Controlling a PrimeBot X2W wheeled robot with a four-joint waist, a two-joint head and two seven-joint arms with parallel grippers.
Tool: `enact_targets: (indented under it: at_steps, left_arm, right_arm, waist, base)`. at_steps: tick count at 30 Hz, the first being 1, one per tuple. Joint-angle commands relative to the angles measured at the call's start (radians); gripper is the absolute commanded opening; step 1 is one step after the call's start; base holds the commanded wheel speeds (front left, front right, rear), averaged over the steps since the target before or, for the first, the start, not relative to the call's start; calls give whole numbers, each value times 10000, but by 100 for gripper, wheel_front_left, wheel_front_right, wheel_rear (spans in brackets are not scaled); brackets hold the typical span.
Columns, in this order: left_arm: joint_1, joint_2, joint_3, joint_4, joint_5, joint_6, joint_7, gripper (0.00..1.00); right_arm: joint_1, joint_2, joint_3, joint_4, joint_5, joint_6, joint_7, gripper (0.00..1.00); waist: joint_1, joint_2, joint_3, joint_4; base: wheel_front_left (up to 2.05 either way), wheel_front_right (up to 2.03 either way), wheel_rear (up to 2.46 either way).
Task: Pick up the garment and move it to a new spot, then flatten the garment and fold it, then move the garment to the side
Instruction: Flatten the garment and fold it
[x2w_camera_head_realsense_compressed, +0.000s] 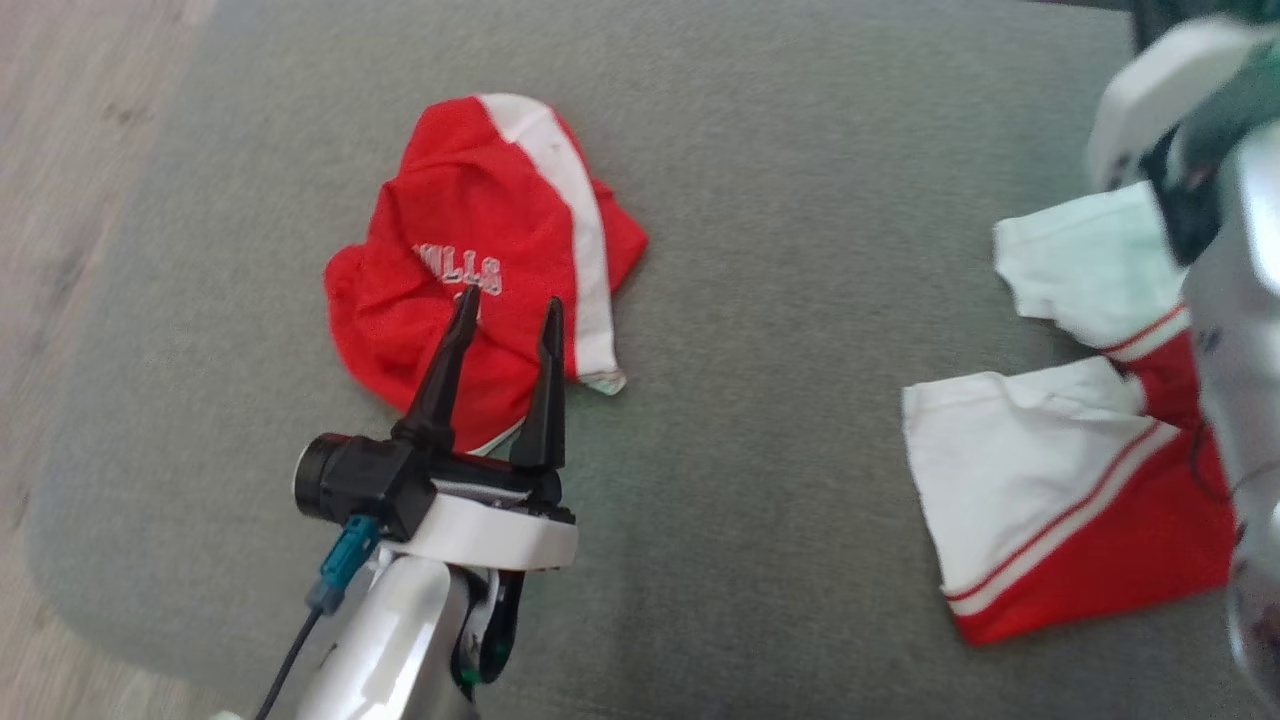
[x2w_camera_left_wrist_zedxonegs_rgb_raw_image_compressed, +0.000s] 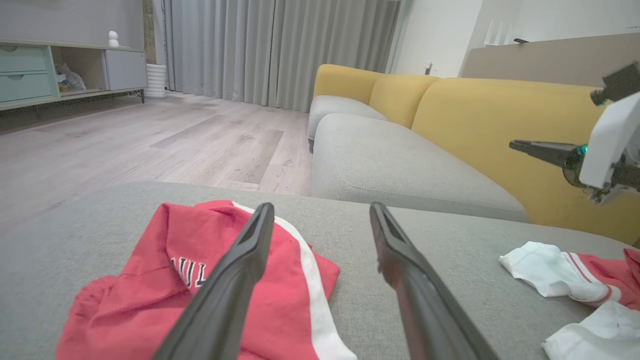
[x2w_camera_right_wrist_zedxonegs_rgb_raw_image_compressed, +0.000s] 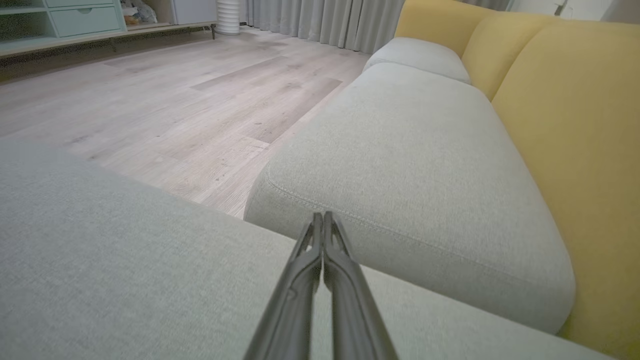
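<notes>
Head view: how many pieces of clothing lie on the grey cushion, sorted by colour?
Mostly red garment with a white stripe: 1
Half white, half red garment: 1, seemingly one piece
Total: 2

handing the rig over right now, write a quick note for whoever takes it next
Left gripper: open, empty, fingers pointing over the near part of the red garment.
Right gripper: shut, empty, over the grey cushion.
Things: the red garment lies crumpled on the cushion's left; a red and white garment lies on its right.
Done: nothing that shows; the red garment is neither flat nor folded.
Left: grasp, move, flatten, fold, set aside.
</notes>
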Motion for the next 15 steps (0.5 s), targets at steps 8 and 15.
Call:
enact_targets:
  at_steps: [8, 15]
  left_arm:
    - [-23, 32, 662, -251, 363, -82, -51, 100]
    - [263, 32, 823, -185, 478, -110, -51, 100]
  right_arm:
    - [1859, 0, 925, -1516, 900, -7, -849, 100]
    - [4486, 39, 471, -4217, 1429, -7, -834, 100]
  waist:
    - [1, 0, -1011, -1432]
    - [1, 0, -1511, -2232]
  base:
    - [0, 0, 0]
    - [0, 0, 0]
